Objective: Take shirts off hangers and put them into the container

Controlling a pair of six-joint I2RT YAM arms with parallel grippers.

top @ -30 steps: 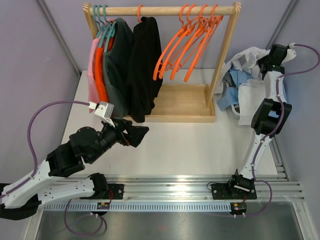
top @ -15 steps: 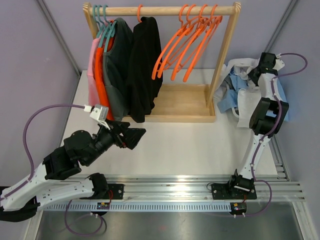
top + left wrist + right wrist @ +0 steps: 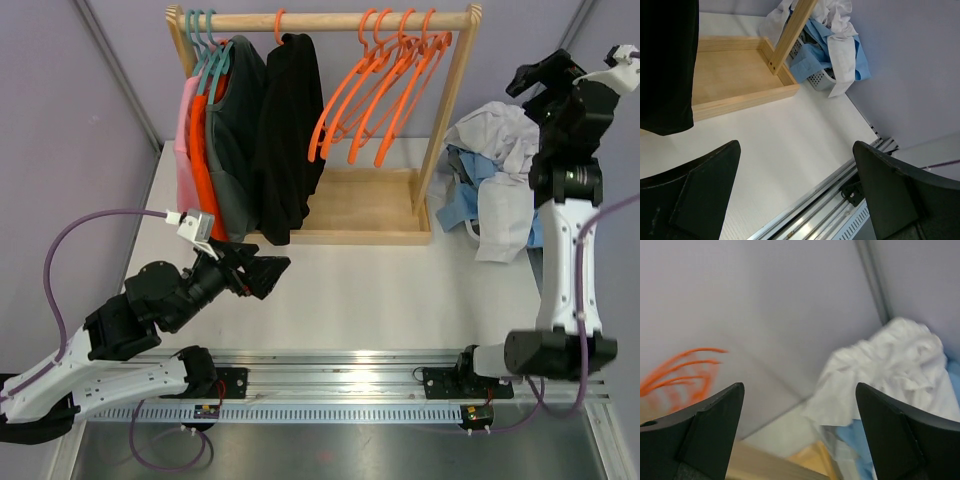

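Both jaws spread, empty | container [image 3: 816,79] mesh wall: seen by left wrist, under shirts [image 3: 500,150] from top

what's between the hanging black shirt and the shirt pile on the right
In the top view: bare orange hangers, then the rack's wooden end post, between the black shirt and the shirt pile.

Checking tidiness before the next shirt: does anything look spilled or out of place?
Yes: the heaped shirts overflow the container beside the wooden rack; white and light blue fabric drapes over its rim toward the table.
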